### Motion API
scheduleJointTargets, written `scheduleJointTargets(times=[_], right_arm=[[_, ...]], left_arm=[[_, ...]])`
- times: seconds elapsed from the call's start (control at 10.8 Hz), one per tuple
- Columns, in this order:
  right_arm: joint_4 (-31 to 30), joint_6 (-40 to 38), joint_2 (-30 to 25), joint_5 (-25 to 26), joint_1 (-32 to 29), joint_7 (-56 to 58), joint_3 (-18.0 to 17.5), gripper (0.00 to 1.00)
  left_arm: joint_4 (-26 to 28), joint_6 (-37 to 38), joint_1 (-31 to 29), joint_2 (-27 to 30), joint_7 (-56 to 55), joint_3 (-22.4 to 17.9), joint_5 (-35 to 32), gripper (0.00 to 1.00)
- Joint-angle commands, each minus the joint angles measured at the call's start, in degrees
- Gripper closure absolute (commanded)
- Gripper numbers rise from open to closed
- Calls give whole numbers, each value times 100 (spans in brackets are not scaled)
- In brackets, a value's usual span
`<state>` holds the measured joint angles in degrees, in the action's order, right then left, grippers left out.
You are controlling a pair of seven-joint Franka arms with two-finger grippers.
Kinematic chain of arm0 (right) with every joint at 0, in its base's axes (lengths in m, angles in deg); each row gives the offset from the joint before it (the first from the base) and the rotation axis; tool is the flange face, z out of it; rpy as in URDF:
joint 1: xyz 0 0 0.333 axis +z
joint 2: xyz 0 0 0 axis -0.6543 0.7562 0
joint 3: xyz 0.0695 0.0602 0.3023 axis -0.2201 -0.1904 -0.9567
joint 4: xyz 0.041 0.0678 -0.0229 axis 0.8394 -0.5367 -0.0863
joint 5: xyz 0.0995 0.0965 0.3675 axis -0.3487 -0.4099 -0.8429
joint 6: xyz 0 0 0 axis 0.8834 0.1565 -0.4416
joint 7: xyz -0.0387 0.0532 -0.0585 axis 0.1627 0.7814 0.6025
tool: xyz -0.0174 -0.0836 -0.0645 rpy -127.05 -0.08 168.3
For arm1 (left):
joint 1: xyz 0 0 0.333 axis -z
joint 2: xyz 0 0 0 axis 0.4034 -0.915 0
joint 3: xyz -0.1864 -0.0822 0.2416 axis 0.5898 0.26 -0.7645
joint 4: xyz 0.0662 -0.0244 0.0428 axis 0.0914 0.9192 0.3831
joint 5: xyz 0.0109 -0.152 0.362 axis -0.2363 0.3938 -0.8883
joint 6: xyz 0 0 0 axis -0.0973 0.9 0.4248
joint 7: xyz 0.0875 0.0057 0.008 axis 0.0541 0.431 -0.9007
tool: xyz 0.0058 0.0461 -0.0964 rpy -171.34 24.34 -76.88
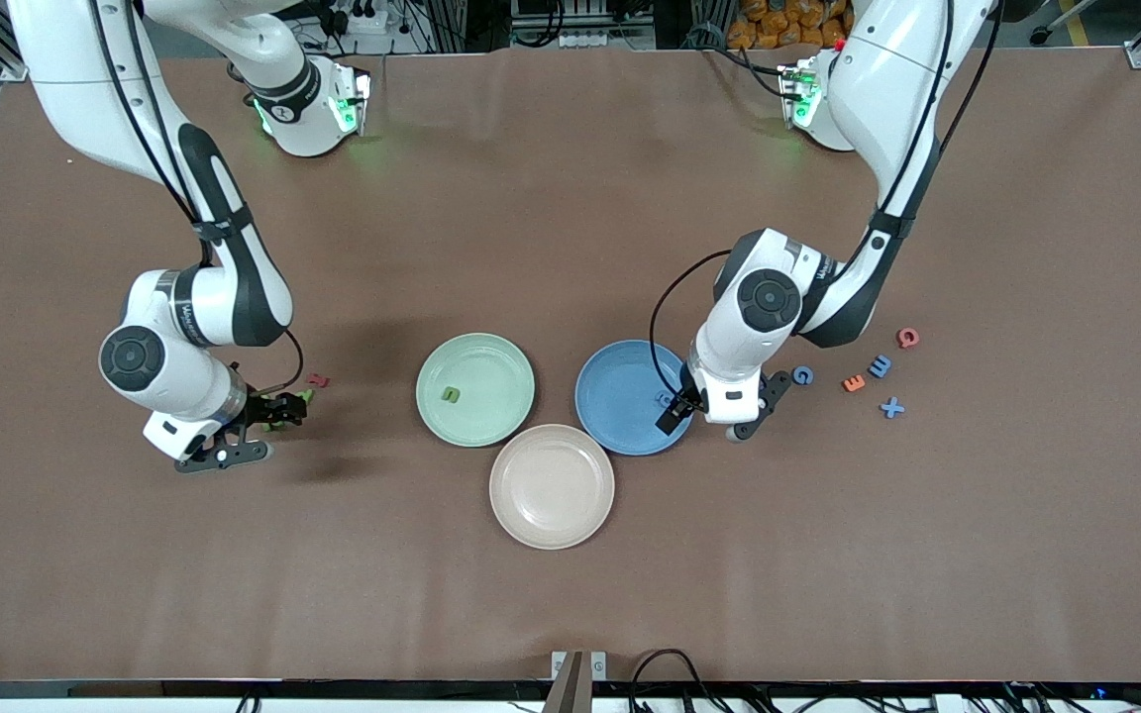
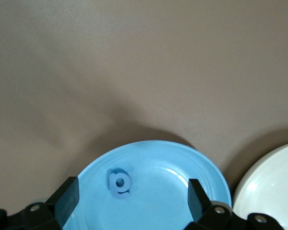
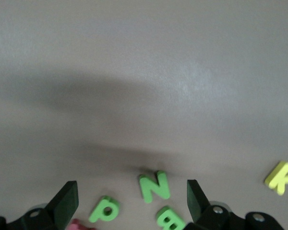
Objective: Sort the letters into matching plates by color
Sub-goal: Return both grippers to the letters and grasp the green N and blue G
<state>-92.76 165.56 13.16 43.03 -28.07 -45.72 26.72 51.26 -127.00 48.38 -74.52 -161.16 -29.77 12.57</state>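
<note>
Blue plate holds one blue letter under my bent left gripper, fingers spread, empty. Right gripper, also spread, hovers over green letters.

green B cut off, pink letter mostly hidden

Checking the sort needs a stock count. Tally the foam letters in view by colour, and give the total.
Green letters: 4
Blue letters: 4
Red or orange letters: 3
Yellow letter: 1
Total: 12
</note>
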Motion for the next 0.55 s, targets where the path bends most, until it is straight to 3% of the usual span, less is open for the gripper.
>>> scheduleJointTargets(times=[0.0,0.18,0.46], right_arm=[[-91,292,50,202,-243,1484,-86,0],[-99,301,68,324,-322,1812,-103,0],[-318,554,103,684,-479,1831,-305,0]], left_arm=[[196,-108,46,107,123,-64,33,0],[258,-21,20,116,393,-64,-54,0],[346,548,-348,300,1875,-64,-362,0]])
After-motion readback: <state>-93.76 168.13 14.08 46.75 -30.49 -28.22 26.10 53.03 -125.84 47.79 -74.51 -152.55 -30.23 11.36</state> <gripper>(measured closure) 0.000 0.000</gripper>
